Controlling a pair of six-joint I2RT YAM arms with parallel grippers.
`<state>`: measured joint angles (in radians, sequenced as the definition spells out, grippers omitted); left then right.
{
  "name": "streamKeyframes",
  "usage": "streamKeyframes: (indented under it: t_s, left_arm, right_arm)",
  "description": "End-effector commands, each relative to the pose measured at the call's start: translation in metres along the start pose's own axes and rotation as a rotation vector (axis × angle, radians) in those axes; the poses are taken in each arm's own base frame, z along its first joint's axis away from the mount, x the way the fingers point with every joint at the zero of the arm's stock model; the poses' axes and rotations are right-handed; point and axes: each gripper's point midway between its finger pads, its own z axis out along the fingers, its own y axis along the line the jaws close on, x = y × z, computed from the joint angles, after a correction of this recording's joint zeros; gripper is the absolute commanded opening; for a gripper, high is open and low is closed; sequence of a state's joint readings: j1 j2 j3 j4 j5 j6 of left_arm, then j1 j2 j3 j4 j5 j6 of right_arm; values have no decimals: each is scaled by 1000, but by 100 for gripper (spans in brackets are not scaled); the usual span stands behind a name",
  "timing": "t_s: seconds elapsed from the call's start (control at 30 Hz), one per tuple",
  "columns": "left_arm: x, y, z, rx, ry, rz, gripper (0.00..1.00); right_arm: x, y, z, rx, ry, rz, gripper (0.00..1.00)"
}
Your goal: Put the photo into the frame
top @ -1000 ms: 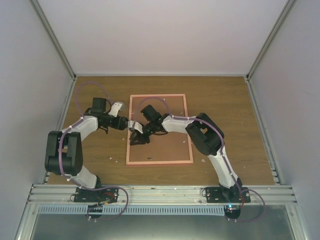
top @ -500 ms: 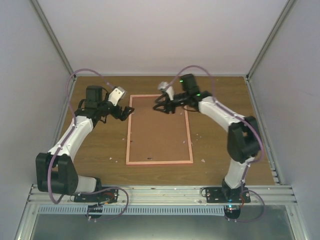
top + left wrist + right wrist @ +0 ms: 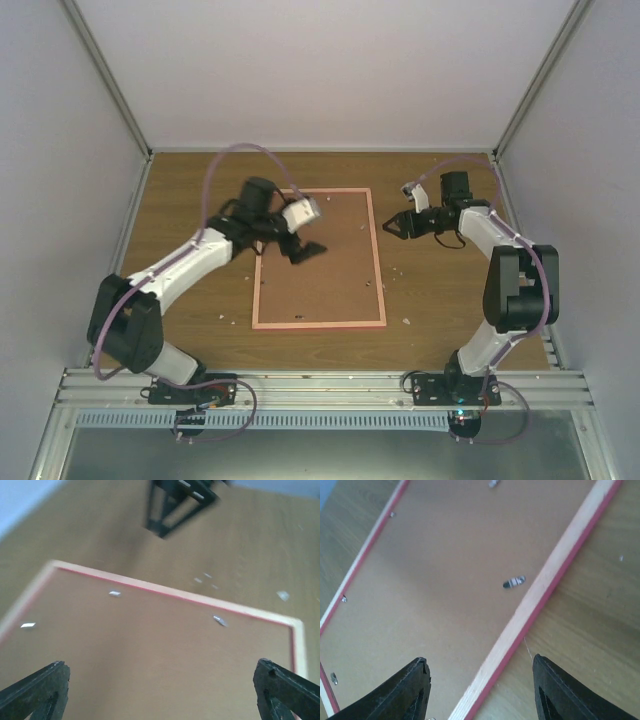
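The pink frame (image 3: 377,262) lies face down on the wooden table, with the brown backing board (image 3: 325,285) filling it. The photo is hidden from view. My left gripper (image 3: 303,250) is open and empty above the upper left part of the board. In the left wrist view the gripper (image 3: 160,667) has its jaws wide over the board (image 3: 150,655), with the frame's edge (image 3: 175,593) ahead. My right gripper (image 3: 393,226) is open and empty just outside the frame's right edge. In the right wrist view the gripper (image 3: 480,660) straddles that edge (image 3: 540,595).
Small metal tabs (image 3: 514,582) sit along the board's rim, three also in the left wrist view (image 3: 218,620). White specks (image 3: 407,321) lie on the table near the frame's lower right corner. Grey walls close in the table on three sides.
The left gripper went from the frame's left edge out to the upper left, then in over the board. The right gripper went from the board's left edge to the top, then past the right edge.
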<state>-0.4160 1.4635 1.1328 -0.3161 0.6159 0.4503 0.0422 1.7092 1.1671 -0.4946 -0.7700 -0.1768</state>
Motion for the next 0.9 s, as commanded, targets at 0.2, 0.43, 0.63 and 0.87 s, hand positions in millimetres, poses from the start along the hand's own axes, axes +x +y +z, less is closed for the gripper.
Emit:
streamKeyframes:
  t_s: [0.2,0.43,0.63,0.87]
  left_arm:
    - [44,-66,110,221,111,321,78]
    - [56,-72,138,250,58,455,61]
    - [59,-86,152,264,62,488,53]
    - [80,-108,153,266,104,539,44]
  right_arm:
    - [66,-29,34,74,168,194,55]
    - [71,-27,46,154,202,88,61]
    - [80,-29,57,199,216,55,59]
    - [77,-23,64,297,210,-5,59]
